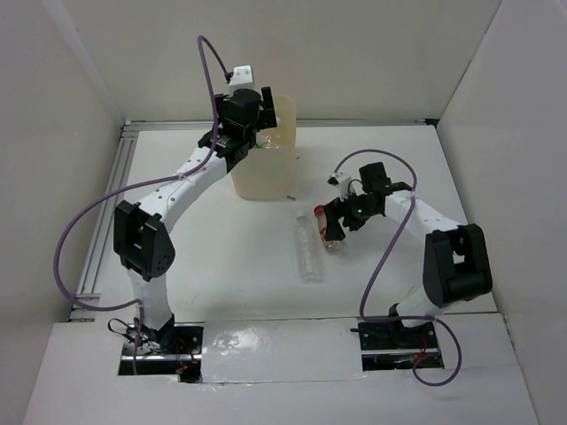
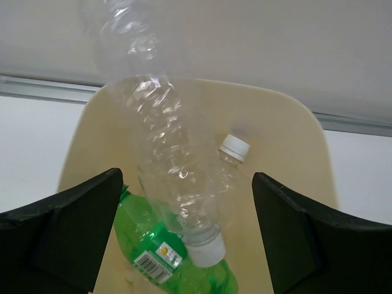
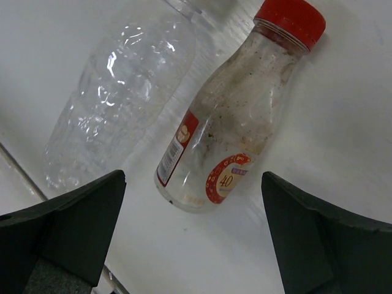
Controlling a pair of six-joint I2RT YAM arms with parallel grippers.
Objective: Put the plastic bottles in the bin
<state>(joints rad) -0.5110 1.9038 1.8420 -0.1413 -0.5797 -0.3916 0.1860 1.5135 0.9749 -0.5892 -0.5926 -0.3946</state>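
Observation:
The cream bin (image 1: 263, 177) stands at the back of the table. My left gripper (image 1: 251, 124) hangs over it, open; in the left wrist view the left gripper (image 2: 187, 176) is spread wide. A clear crumpled bottle (image 2: 162, 141) points cap-down into the bin (image 2: 288, 135), touching neither finger. A green bottle (image 2: 165, 251) and a clear white-capped bottle (image 2: 231, 153) lie inside. My right gripper (image 1: 341, 221) is open just above a red-capped labelled bottle (image 3: 236, 122), which lies on the table beside a clear bottle (image 3: 119, 92). Its jaws (image 3: 193, 177) are empty.
The long clear bottle (image 1: 307, 250) lies mid-table with the red-capped one (image 1: 333, 237) to its right. White walls enclose the table on three sides. A metal rail (image 1: 102, 230) runs along the left edge.

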